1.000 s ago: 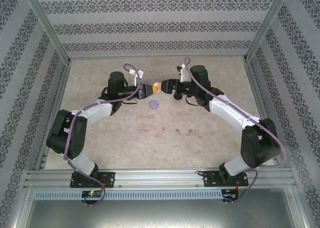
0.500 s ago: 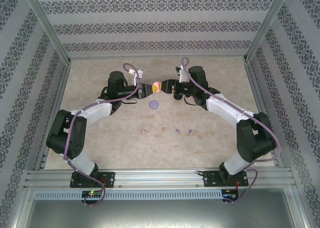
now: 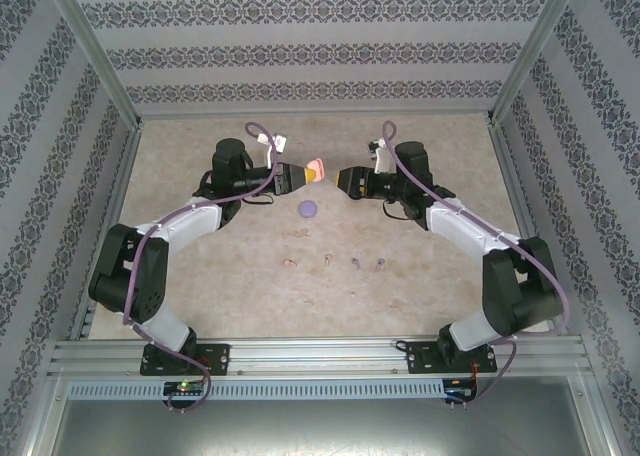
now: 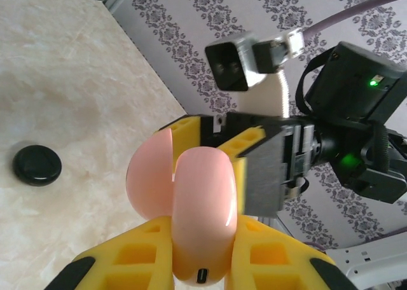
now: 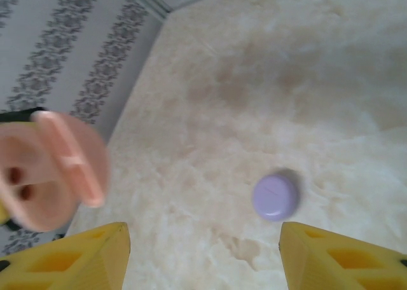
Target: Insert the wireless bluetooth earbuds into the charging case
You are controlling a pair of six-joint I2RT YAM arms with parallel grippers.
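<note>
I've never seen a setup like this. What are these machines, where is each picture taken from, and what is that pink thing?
These are two robot arms bolted at a table's near edge. The overhead picture comes from a fixed camera above and behind them. The other two come from a small camera on each arm's wrist. The left tool is shut on a pink charging case with its lid open. The right tool is open and empty, and it faces the case across a small gap. On the marble-look table lie a purple case, a black case and a row of tiny earbuds, pink and purple.
</note>
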